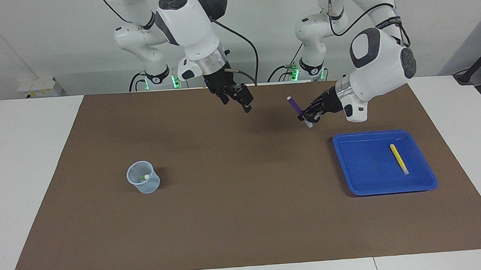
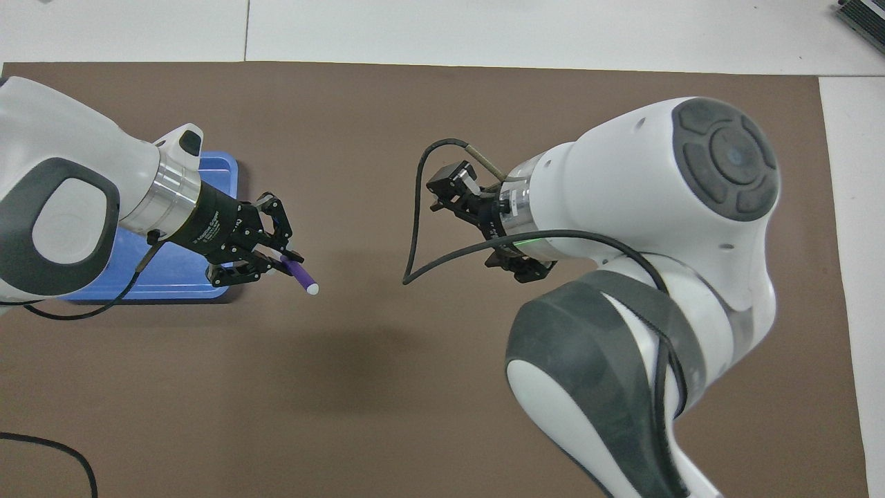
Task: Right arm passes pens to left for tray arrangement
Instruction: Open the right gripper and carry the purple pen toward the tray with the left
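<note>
Purple pen (image 1: 298, 110) slants steeply, capped end down; left gripper (image 1: 308, 117) grips it.

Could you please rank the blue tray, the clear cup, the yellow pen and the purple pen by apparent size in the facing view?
1. blue tray
2. clear cup
3. yellow pen and purple pen: look alike; the purple one is raised, so unranked.

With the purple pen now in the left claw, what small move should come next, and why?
Probably carry the slim purple marker pen, clamped in the left claw above the brown mat, over the shallow blue plastic tray. The yellow marker pen already lies there, and the right claw hangs open and apart.
</note>
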`<state>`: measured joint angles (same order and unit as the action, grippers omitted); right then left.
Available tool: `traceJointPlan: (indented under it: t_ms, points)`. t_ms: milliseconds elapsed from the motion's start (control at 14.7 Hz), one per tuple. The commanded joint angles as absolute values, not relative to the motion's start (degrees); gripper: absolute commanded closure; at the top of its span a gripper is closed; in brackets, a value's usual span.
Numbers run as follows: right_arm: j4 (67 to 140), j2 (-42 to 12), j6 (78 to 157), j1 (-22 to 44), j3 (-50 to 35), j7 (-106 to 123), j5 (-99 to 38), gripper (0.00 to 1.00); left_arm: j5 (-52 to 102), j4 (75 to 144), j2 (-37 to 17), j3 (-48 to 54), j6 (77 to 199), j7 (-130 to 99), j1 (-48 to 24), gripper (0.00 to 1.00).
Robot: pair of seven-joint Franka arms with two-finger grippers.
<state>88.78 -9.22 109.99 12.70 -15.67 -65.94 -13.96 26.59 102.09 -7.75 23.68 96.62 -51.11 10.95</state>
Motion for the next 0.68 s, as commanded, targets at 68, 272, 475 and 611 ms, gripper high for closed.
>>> traceJointPlan:
  t_ms: [68,272,475,611]
  points:
    - [91.05,-7.56,109.16,8.36,-16.17,-57.32,-13.1,0.0,18.83,107.04,-3.96,23.55,96.68,-35.29,14.49,1.0]
    - [93.94,-6.34,109.16,4.85,-16.17,-48.12,-13.1,0.0,14.26,107.58,-3.69,23.55,98.17,-18.33,18.36,1.0]
    - [98.86,-4.22,109.6,0.89,-16.08,-32.4,-13.1,0.0,7.32,108.1,-3.78,23.55,101.76,-11.0,19.59,1.0]
    - [100.45,-3.69,110.04,-1.66,-16.08,-24.03,-13.1,0.0,5.1,109.94,-3.78,23.55,106.06,-8.27,21.26,1.0]
